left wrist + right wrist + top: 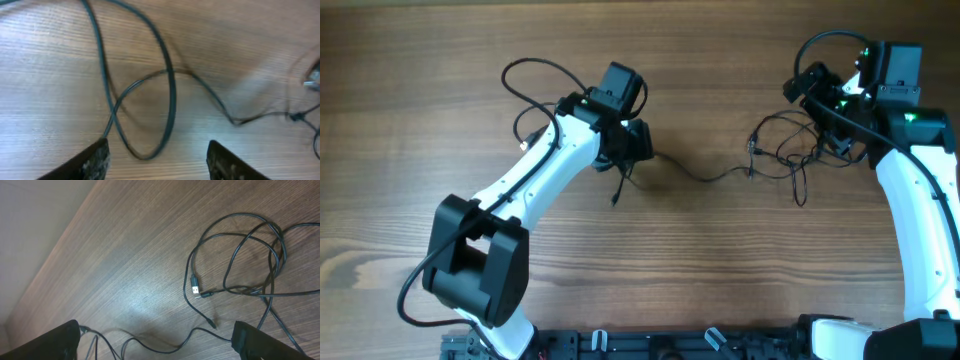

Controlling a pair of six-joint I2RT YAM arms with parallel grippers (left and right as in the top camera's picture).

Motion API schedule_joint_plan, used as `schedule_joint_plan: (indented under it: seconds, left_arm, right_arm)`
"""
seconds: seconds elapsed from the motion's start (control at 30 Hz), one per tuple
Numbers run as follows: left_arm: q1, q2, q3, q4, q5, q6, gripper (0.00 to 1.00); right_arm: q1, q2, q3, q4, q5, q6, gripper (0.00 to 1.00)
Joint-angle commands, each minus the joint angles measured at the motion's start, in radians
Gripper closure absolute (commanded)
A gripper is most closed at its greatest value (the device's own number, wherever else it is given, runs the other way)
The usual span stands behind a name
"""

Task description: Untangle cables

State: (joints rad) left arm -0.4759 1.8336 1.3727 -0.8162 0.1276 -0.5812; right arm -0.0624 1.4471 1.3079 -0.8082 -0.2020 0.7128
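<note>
**Overhead.** Two arms, two end effectors. The left end effector (623, 155) sits low over the worktop (700, 270). One thin strand trails from beneath it across to the bunch by the other arm. The cables (790, 155) lie heaped just beside and below the right end effector (825, 120). My reading: early in the job. One strand is drawn out and the main knot is not undone.

**Left wrist.** Fingers apart at a middling gap, nothing pinched. A loop (150, 145) of cord lies flat between them and crosses itself just ahead of the left finger.

**Right wrist.** Fingers at full spread, empty. The tangle lies ahead and to the right, with a silvery plug end (196, 287) just in front of it. One strand passes between the fingers.

**Count.** The strands overlap too much to count the cords. At least three loose ends show.
</note>
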Motion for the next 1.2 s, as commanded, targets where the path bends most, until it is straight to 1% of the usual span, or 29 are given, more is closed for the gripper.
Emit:
schedule_joint_plan:
  seconds: [0.0, 0.13, 0.2, 0.27, 0.3, 0.33, 0.43, 0.53, 0.57, 0.67, 0.73, 0.77, 0.83, 0.87, 0.9, 0.93, 0.97, 1.0, 1.1, 1.17]
  left_arm:
    - [0.000, 0.000, -0.084, 0.063, -0.016, -0.003, 0.39]
    - [-0.001, 0.000, -0.129, 0.146, -0.017, -0.003, 0.56]
    - [-0.001, 0.000, -0.129, 0.154, -0.017, -0.003, 0.76]
    - [-0.003, 0.000, -0.129, 0.154, -0.017, -0.003, 0.83]
    - [-0.005, 0.000, -0.129, 0.154, -0.017, -0.003, 0.89]
    - [-0.005, 0.000, -0.129, 0.155, -0.017, -0.002, 0.96]
    - [0.003, -0.007, -0.116, 0.166, -0.017, 0.022, 0.96]
    - [0.055, -0.064, 0.020, 0.160, -0.018, 0.131, 0.96]
    - [0.077, -0.079, 0.072, 0.168, -0.018, 0.142, 0.96]
    - [0.153, -0.105, 0.247, 0.217, -0.001, 0.124, 0.96]
    - [0.201, -0.106, 0.354, 0.281, 0.084, 0.116, 0.96]
    - [0.227, -0.106, 0.400, 0.343, 0.119, 0.079, 0.96]
    - [0.264, -0.106, 0.442, 0.504, 0.166, -0.041, 0.96]
    - [0.275, -0.106, 0.449, 0.583, 0.176, -0.110, 0.96]
    - [0.288, -0.106, 0.449, 0.712, 0.175, -0.225, 0.96]
    - [0.297, -0.105, 0.449, 0.801, 0.175, -0.303, 0.96]
    - [0.306, -0.104, 0.449, 0.856, 0.175, -0.351, 0.96]
    - [0.319, -0.101, 0.449, 0.898, 0.165, -0.377, 0.96]
    - [0.357, -0.087, 0.449, 0.871, 0.089, -0.377, 0.96]
    - [0.399, -0.060, 0.449, 0.865, 0.066, -0.377, 0.96]
  right_arm:
    - [-0.003, -0.013, 0.008, 0.000, -0.008, -0.003, 0.00]
    - [-0.003, -0.013, 0.008, 0.000, -0.008, -0.003, 0.00]
    - [-0.003, -0.013, 0.008, 0.000, -0.008, -0.003, 0.00]
    - [-0.003, -0.013, 0.008, 0.000, -0.008, -0.003, 0.00]
    - [-0.003, -0.013, 0.008, 0.000, -0.008, -0.003, 0.00]
    - [-0.003, -0.013, 0.008, 0.000, -0.008, -0.002, 0.00]
    - [-0.003, -0.013, 0.008, 0.000, -0.008, -0.003, 0.00]
    - [-0.003, -0.013, 0.008, 0.000, -0.008, -0.003, 0.00]
    - [-0.003, -0.013, 0.008, 0.000, -0.008, -0.003, 0.00]
    - [-0.003, -0.013, 0.008, 0.000, -0.008, -0.003, 0.00]
    - [-0.003, -0.013, 0.008, 0.000, -0.008, -0.003, 0.00]
    - [-0.003, -0.013, 0.008, 0.000, -0.008, -0.003, 0.00]
    - [-0.003, -0.013, 0.008, 0.000, -0.008, -0.003, 0.00]
    - [-0.003, -0.013, 0.008, 0.000, -0.008, -0.003, 0.00]
    - [-0.003, -0.013, 0.008, 0.000, -0.008, -0.003, 0.00]
    - [-0.003, -0.013, 0.008, 0.000, -0.008, -0.003, 0.00]
    - [-0.003, -0.013, 0.008, 0.000, -0.008, -0.002, 0.00]
    - [-0.003, -0.013, 0.008, 0.000, -0.008, -0.003, 0.00]
    - [-0.003, -0.013, 0.008, 0.000, -0.008, -0.003, 0.00]
    - [-0.003, -0.013, 0.008, 0.000, -0.008, -0.003, 0.00]
